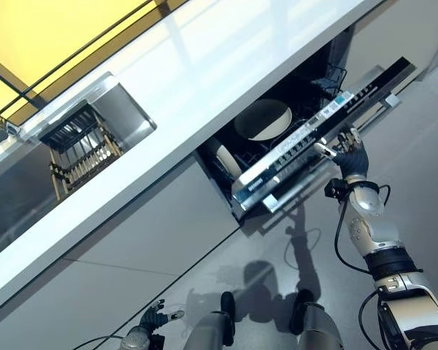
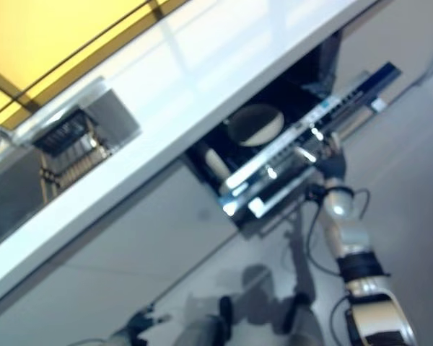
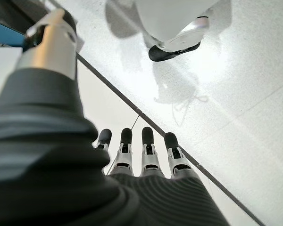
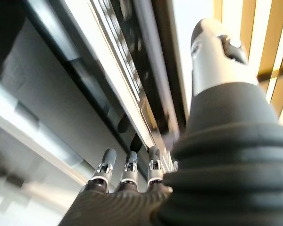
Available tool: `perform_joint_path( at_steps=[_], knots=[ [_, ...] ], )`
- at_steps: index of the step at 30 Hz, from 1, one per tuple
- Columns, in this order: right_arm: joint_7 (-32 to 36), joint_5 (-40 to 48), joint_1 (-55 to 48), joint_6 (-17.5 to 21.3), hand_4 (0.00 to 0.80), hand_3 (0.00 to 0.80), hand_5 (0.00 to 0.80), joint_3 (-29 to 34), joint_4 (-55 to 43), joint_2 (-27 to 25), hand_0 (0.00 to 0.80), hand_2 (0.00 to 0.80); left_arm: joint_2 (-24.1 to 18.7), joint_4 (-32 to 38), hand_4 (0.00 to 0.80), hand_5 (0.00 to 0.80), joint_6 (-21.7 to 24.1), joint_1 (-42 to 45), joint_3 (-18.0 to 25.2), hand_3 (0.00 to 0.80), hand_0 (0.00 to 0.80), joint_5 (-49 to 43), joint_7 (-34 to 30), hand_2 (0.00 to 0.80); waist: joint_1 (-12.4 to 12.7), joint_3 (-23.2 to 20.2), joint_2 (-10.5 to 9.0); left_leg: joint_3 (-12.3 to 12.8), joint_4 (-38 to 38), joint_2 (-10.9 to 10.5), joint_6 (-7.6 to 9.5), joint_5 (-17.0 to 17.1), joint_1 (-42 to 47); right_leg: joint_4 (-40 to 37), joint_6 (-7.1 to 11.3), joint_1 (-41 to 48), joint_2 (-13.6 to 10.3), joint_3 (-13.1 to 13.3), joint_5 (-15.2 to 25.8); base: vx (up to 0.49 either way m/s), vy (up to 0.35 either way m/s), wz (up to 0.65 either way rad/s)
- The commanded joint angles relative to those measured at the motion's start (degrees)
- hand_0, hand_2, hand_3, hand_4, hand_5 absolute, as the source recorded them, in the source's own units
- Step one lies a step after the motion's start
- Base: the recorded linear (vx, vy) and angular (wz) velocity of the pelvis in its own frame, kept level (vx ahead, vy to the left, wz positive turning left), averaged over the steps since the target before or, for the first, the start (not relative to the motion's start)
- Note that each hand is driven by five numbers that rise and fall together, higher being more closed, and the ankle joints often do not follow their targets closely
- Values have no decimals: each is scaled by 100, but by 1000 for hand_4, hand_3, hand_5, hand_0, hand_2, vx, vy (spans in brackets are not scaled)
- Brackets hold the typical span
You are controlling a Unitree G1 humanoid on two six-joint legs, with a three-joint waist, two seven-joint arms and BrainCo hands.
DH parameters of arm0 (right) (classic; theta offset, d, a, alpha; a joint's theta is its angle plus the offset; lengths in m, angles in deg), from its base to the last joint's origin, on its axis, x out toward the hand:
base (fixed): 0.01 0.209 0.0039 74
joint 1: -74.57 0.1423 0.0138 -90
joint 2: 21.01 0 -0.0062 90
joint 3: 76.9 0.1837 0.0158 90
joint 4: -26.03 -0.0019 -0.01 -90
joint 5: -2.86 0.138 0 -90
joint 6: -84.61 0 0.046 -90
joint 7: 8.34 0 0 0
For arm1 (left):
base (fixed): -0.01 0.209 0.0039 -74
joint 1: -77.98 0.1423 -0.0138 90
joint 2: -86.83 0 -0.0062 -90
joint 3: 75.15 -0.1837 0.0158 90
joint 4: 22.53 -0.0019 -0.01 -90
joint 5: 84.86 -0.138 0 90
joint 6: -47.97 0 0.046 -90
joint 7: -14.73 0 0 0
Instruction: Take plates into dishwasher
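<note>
Two plates stood inside the dishwasher (image 1: 306,157), under the white surface (image 1: 204,80): a large round plate (image 1: 263,119) far in the rack and a smaller plate (image 1: 225,159) to its left, nearer the front. The dishwasher door (image 1: 317,142) hung partly open, its control strip lined with small print too fine to read. The right robot hand (image 1: 348,149) was raised on an outstretched arm, its straight fingers (image 4: 128,165) spread against the door's edge and curled round nothing. The left robot hand (image 1: 155,318) hung low at the near left, above the grey floor (image 3: 236,94), its fingers (image 3: 148,143) straight and relaxed in a row, thumb apart, holding nothing. Left on the surface, a sink (image 1: 95,127) held a dark rack (image 1: 80,149).
</note>
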Motion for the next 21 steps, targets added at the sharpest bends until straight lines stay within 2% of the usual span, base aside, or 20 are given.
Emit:
perform_joint_path(
  at_steps=[1,4,5,6,7,8,9,10,11,12,13,14,15,17,18,21],
  knots=[
    [998,-304,634,-400,0,0,0,-1238,60,1180,0,0,-335,229,0,0,10,-163,-82,0,0,-91,-55,0,631,83,-226,316,-712,-619,632,710,-154,-583,471,591,-275,682,406,44,15,9],
    [1046,-491,745,-407,0,0,0,-1320,150,1168,0,0,-360,215,0,0,-6,-141,-85,0,0,-133,-108,0,728,31,-331,223,-773,-676,589,578,-30,-686,572,785,-339,630,321,131,8,33],
    [1054,-541,762,-407,0,0,0,-1322,157,1165,0,0,-365,220,0,0,-10,-139,-79,0,0,-138,-112,0,747,32,-303,245,-797,-651,633,712,-83,-763,519,771,-327,548,484,4,49,63],
    [1098,-637,769,-395,0,0,0,-1327,176,1167,0,0,-372,225,0,0,-25,-124,-65,0,0,-141,-121,0,778,18,-330,227,-809,-657,632,707,-65,-813,530,822,-342,511,512,123,41,75],
    [1120,-675,774,-406,0,0,0,-1360,178,1135,0,0,-402,222,0,0,-39,-72,-23,0,0,-188,-172,0,833,-30,-424,173,-829,-688,589,559,54,-878,612,987,-383,492,410,123,37,67],
    [1117,-703,785,-409,0,0,0,-1357,183,1131,0,0,-410,224,0,0,-40,-73,-19,0,0,-204,-179,0,848,-29,-402,195,-847,-667,635,688,2,-952,557,973,-373,410,569,242,1,38],
    [1113,-818,805,-382,0,0,0,-1351,229,1121,0,0,-441,193,0,0,-33,-38,3,0,0,-240,-202,0,906,-76,-506,127,-845,-699,600,528,102,-999,639,1117,-411,400,476,139,6,11],
    [1110,-825,813,-389,0,0,0,-1344,232,1107,0,0,-454,187,0,0,-43,-20,28,0,0,-276,-214,0,941,-97,-549,121,-844,-708,604,505,127,-1041,655,1177,-437,361,501,279,-3,11],
    [1025,-932,809,-347,0,0,0,-1336,226,1089,0,0,-473,178,0,0,-66,4,38,0,0,-276,-222,0,971,-120,-600,102,-831,-724,615,474,162,-1118,678,1264,-467,308,565,79,60,9],
    [1001,-1061,809,-323,0,0,0,-1319,224,1074,0,0,-481,161,0,0,-65,10,51,0,0,-299,-242,0,986,-134,-586,126,-836,-715,666,594,106,-1202,625,1257,-474,227,742,184,62,9],
    [938,-1354,792,-318,0,0,0,-1323,203,1035,0,0,-491,113,0,0,-75,47,87,0,0,-325,-262,0,999,-167,-661,90,-782,-739,631,414,191,-1198,709,1360,-511,272,673,94,105,7],
    [770,-1808,791,-307,0,0,0,-1343,167,975,0,0,-495,93,0,0,-86,66,104,0,0,-345,-272,0,1007,-185,-669,121,-765,-745,691,513,144,-1298,670,1371,-531,200,882,169,82,8],
    [616,-2097,783,-314,0,0,0,-1367,134,922,0,0,-498,85,0,0,-107,75,126,0,0,-359,-276,0,1009,-200,-693,120,-744,-758,703,490,149,-1314,682,1391,-545,204,926,73,106,10],
    [249,-3485,771,-464,0,0,0,-1517,-1,629,0,0,-523,71,0,0,-109,138,190,0,0,-373,-275,0,1015,-245,-773,110,-678,-778,735,419,164,-1392,717,1475,-569,234,1036,134,79,15],
    [158,-3875,766,-517,0,0,0,-1611,-104,442,0,0,-532,95,0,0,-113,177,234,0,0,-369,-267,0,1018,-260,-806,107,-657,-773,748,387,173,-1431,745,1521,-576,244,1082,96,59,17],
    [168,-4107,697,-664,0,0,0,-1685,-381,163,0,0,-574,111,0,0,-66,238,327,0,0,-385,-260,0,1022,-277,-892,91,-635,-774,780,326,210,-1470,795,1611,-592,265,1167,92,23,10]
  ],
)
